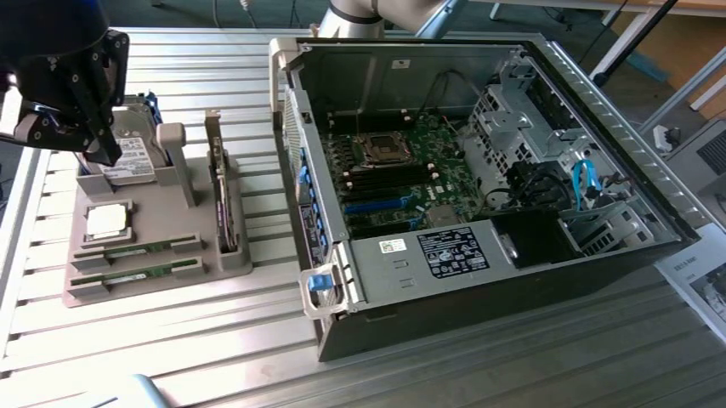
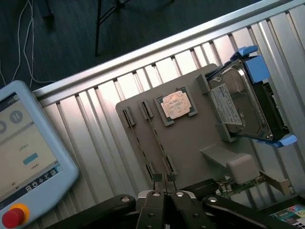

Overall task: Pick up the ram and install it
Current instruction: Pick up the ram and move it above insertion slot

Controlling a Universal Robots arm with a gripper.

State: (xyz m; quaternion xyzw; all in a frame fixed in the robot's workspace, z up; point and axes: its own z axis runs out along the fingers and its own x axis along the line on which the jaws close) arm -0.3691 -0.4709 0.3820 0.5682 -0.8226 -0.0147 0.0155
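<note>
Two ram sticks (image 1: 136,252) (image 1: 134,274) lie side by side in slots at the near end of a grey holder tray (image 1: 159,293), which sits at the exterior view's left. In the wrist view they appear edge-on as thin strips (image 2: 139,143) (image 2: 157,140). My black gripper (image 1: 110,155) hangs high above the near part of the tray, well apart from the ram. Its fingers (image 2: 157,202) are pressed together with nothing between them. The open computer case (image 1: 567,255) lies at the exterior view's right with its motherboard (image 1: 397,170) exposed.
The tray also holds a square silver processor (image 1: 105,221), the hard drive in a blue-edged caddy (image 2: 238,107) and an upright expansion card (image 1: 221,200). A teach pendant (image 2: 28,157) lies on the slatted metal table (image 1: 204,348) beside the tray. A paper (image 1: 703,280) lies past the case.
</note>
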